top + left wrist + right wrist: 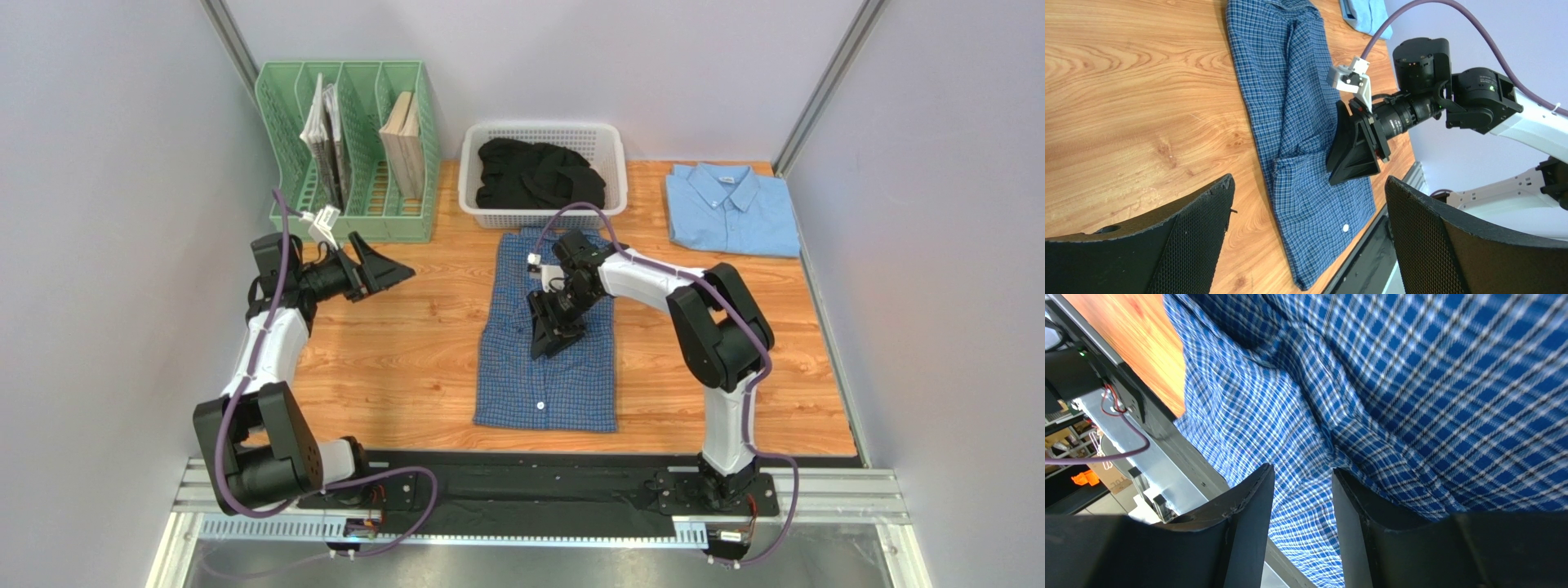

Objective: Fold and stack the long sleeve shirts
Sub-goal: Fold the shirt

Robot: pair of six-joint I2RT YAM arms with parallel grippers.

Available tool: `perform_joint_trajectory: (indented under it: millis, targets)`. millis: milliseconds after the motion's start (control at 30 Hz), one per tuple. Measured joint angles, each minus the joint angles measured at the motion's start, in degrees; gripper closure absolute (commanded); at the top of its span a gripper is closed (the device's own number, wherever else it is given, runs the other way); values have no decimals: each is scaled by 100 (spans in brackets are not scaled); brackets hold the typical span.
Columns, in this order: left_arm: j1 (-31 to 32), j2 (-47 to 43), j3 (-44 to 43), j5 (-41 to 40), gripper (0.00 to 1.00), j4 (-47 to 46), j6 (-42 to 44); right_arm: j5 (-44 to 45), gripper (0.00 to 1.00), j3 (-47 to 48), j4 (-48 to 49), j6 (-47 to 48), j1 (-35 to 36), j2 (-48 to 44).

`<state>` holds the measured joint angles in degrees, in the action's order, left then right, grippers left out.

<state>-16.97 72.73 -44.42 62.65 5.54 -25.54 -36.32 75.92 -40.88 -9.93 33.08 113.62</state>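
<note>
The dark blue check shirt (546, 368) lies folded into a long strip at the table's middle, with white buttons showing. It also shows in the left wrist view (1290, 110) and the right wrist view (1389, 373). My right gripper (548, 341) is low over the shirt's middle, beside a crease, with its jaws a narrow gap apart (1303, 471) and cloth seen through the gap. My left gripper (393, 266) is open and empty above bare wood left of the shirt (1308, 180). The light blue shirt (732, 208) lies folded at the back right.
A white basket (613, 159) holding black clothing stands behind the check shirt. A green file rack (350, 147) with books stands at the back left. A black rail (540, 472) runs along the table's near edge. Grey walls close in both sides.
</note>
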Motion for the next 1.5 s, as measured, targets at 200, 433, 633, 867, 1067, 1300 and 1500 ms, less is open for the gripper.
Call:
perform_joint_trajectory:
  millis: [200,433,633,867,1067,1300,1500]
  targets:
    - [0,0,0,0,3,0,2,0,55,258,0,-28,0,122]
    - [0,0,0,-2,3,4,20,-9,68,400,7,-55,-15,313]
    - [0,0,0,-4,3,42,48,31,100,420,31,-96,-83,339]
    - [125,42,-170,-96,8,605,555,-26,100,260,-57,-109,-118,-144]
    - [822,195,-892,-372,23,1641,1722,-81,100,-170,-131,-15,-227,-695]
    - [1945,807,-1012,-232,47,2109,2470,-48,100,-328,-142,103,-476,-260]
    - [2848,1792,-1038,297,63,2100,2505,-98,100,-116,-131,107,-509,151]
